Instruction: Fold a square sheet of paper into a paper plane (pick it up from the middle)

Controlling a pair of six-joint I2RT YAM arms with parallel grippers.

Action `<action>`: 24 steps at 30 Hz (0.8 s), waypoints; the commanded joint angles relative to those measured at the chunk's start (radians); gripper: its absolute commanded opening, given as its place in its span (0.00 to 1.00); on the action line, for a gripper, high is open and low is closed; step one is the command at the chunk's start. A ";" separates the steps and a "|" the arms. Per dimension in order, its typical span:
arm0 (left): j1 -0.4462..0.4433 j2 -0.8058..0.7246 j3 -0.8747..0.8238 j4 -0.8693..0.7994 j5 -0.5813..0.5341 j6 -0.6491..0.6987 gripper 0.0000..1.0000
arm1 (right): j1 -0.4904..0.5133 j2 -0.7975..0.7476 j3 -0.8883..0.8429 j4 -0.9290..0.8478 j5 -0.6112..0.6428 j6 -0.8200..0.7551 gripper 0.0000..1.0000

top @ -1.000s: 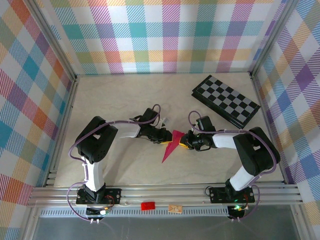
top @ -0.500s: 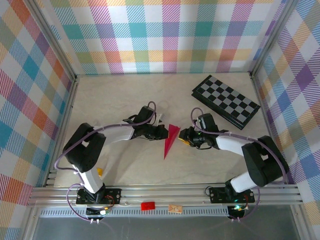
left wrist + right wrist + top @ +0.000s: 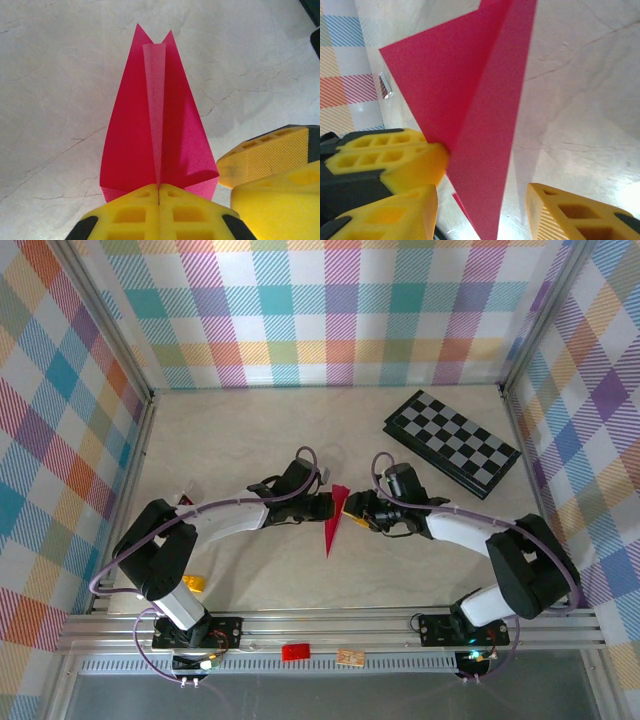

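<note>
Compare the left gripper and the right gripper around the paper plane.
The left gripper has its jaws shut on the paper plane; the right gripper has its jaws apart with nothing between them. The left gripper reaches in from the plane's left, the right gripper from its right. Both are yellow-tipped.

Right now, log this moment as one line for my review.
object: paper plane, folded | left gripper: shut on its wide end | right gripper: open, fingers to the right of it

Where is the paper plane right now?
In the top view, mid-table, the paper plane is pinched by the left gripper, beside the open right gripper.
</note>
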 commanded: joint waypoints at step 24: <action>-0.026 -0.032 -0.025 -0.047 -0.057 0.011 0.06 | 0.044 0.161 0.143 -0.113 0.019 -0.004 0.48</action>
